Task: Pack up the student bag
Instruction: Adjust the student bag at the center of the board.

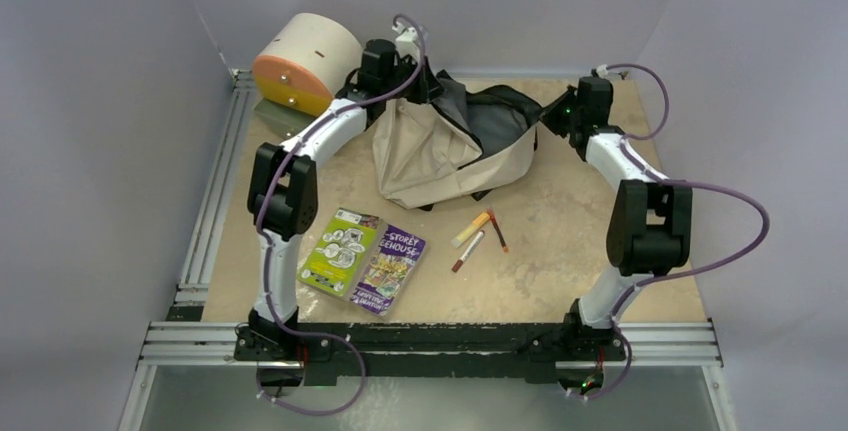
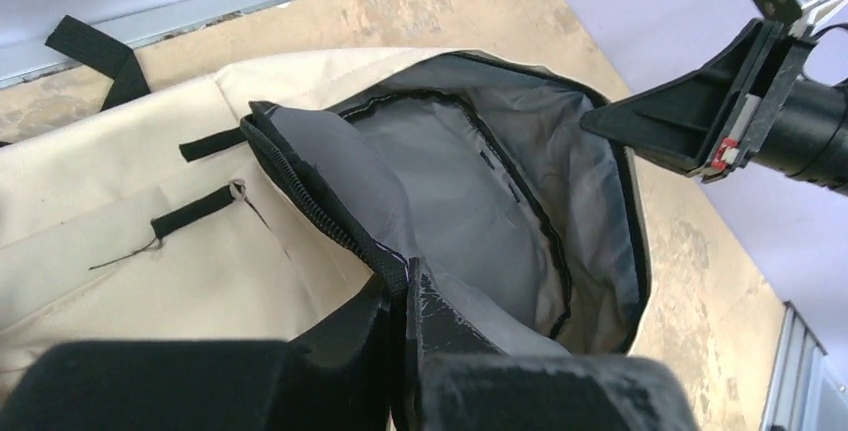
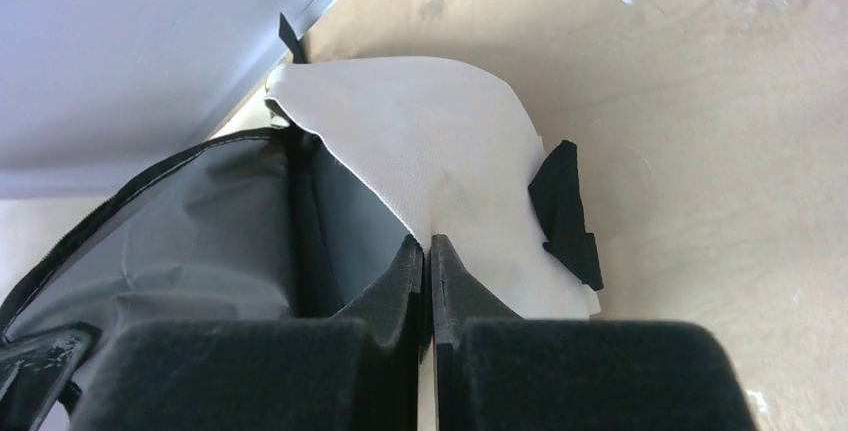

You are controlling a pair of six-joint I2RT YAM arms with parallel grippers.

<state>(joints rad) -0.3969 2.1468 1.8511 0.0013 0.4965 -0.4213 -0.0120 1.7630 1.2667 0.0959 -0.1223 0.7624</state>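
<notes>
Left wrist view: beige student bag [image 2: 150, 251] gapes open, grey-lined.

Pale grey walls [image 1: 100, 101], tan tabletop [image 1: 560, 271]

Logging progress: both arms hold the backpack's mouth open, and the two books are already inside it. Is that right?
No. The two books lie on the table in front of the student bag, not inside; the top external view shows it. The rest holds.
</notes>
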